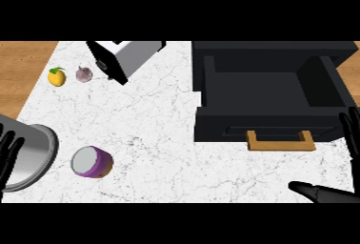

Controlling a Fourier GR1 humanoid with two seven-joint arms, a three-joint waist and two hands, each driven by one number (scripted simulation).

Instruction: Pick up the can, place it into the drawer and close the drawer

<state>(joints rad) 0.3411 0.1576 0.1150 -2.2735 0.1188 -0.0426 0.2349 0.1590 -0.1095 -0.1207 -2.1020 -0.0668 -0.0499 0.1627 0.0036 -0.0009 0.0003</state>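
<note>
A purple can [92, 162] with a pale round top lies on the marble counter at the lower left. The black drawer [271, 86] stands pulled open at the upper right, its inside bare, with a tan handle [280, 141] on its front. My right hand [349, 136] is open at the right edge, fingers straight beside the drawer's front corner and thumb [316, 191] stretched out low on the counter. My left hand [8, 152] shows at the left edge with straight fingers, well apart from the can.
A large silver pot [32, 155] sits at the left edge beside my left hand. At the back left are a toaster [126, 57], a yellow mango [57, 77] and a garlic bulb [84, 74]. Wood floor shows beyond the counter's left edge.
</note>
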